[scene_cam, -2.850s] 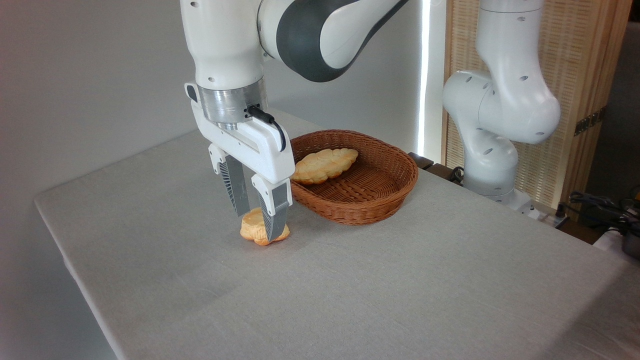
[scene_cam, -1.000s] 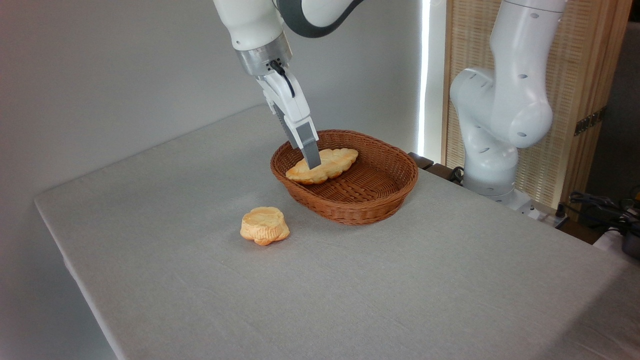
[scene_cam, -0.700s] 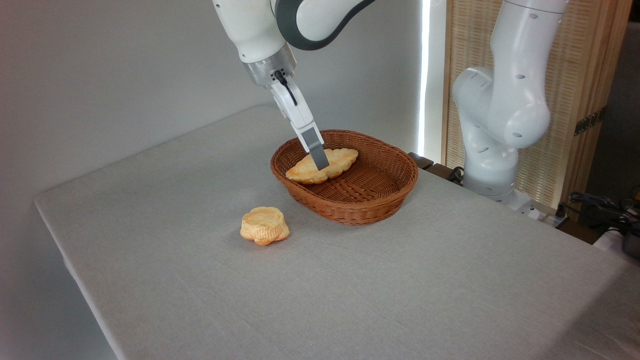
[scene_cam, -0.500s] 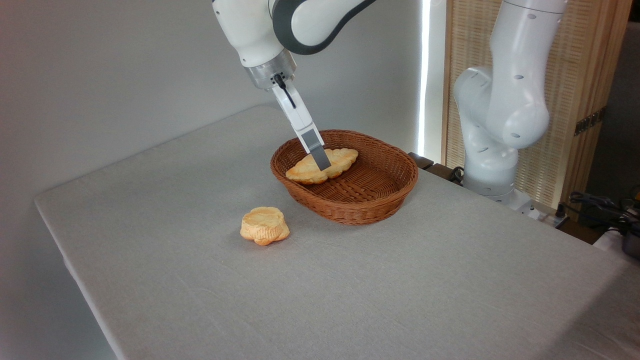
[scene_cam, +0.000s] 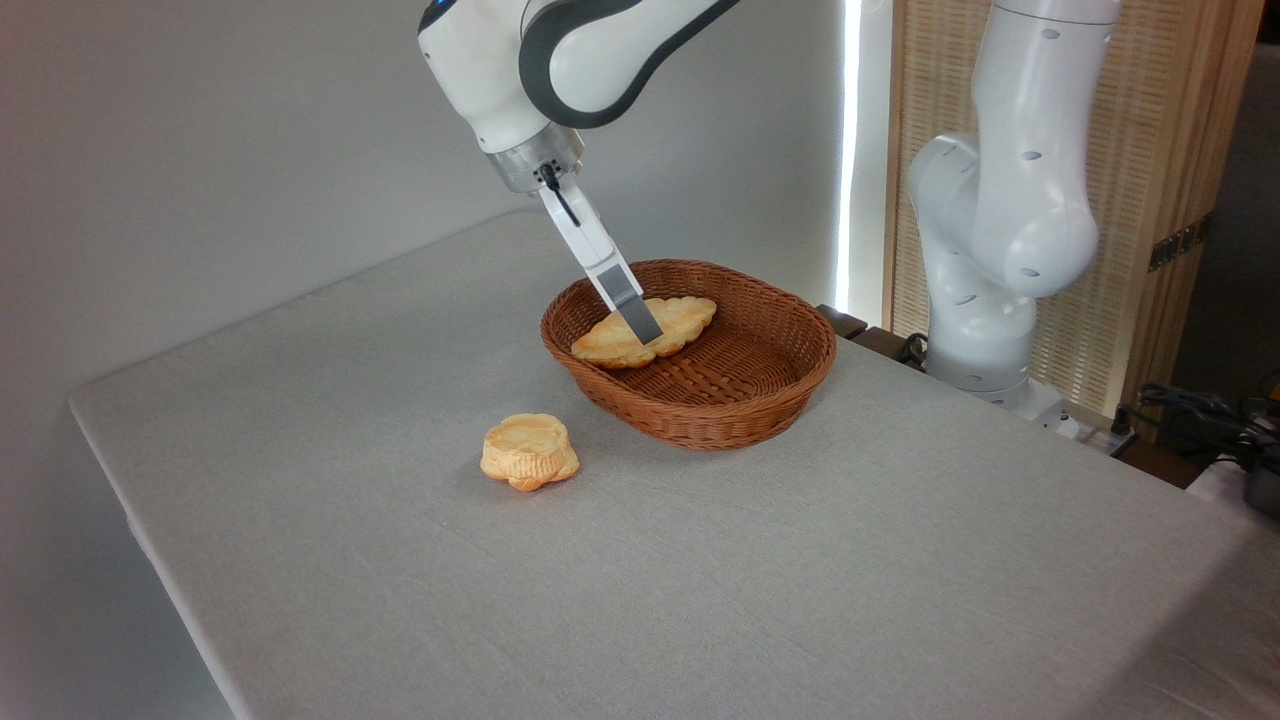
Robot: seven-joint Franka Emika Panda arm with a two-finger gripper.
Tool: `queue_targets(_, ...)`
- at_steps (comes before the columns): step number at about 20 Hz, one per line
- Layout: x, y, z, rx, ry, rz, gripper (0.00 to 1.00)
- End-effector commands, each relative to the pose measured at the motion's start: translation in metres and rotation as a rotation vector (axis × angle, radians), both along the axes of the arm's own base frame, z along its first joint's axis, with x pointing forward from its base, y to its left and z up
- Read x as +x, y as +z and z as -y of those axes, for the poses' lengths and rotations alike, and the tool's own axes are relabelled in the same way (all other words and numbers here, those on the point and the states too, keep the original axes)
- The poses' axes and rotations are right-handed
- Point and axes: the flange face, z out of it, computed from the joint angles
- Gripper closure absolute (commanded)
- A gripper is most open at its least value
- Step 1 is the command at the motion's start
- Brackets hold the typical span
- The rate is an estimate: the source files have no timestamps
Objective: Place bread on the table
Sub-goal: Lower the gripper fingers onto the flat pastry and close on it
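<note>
Grey-tipped and seen edge-on, the jaws reach down at a slant into the wicker basket and overlap the middle of the bread. Only one finger shows from this side, so I cannot tell how far apart the two stand, nor whether they have closed on the loaf or merely straddle it.

That loaf, long and golden with a bumpy braided top, lies inside the basket toward its far left wall, one end resting low near the rim and the other pointing right. It looks to be sitting on the weave, not lifted.

Outward from there, the basket stands on the far middle of the bench, whose pale grey cloth is bare around it. A smaller round bun sits on the cloth to the front left of the basket, well clear of it.

My reading is that the step in hand is the grasp of the loaf in the basket. Next, the fingers would need a firm hold across its narrow width, then a lift high enough to clear the basket rim before carrying it over to open cloth, away from the bun.
</note>
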Motion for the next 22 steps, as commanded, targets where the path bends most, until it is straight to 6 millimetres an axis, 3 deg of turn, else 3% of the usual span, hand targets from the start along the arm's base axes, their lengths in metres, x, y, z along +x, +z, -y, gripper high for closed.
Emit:
queue_targets(1,0.002,-0.003,0.006,-0.01,0.016,0.003,0.0)
queue_targets(7,0.012,-0.022,0.007,0.003,0.022,-0.007,0.0)
queue_targets(14,0.016,-0.029,0.006,0.008,0.026,-0.013,0.0)
queue_targets(15,0.016,-0.029,0.007,0.017,0.012,-0.004,0.03)
queue_targets(18,0.019,-0.028,0.006,0.027,0.0,0.009,0.55)
queue_targets(19,0.019,-0.028,0.006,0.027,-0.009,0.009,0.6)
queue_targets(22,0.02,-0.027,0.006,0.028,-0.007,0.012,0.6)
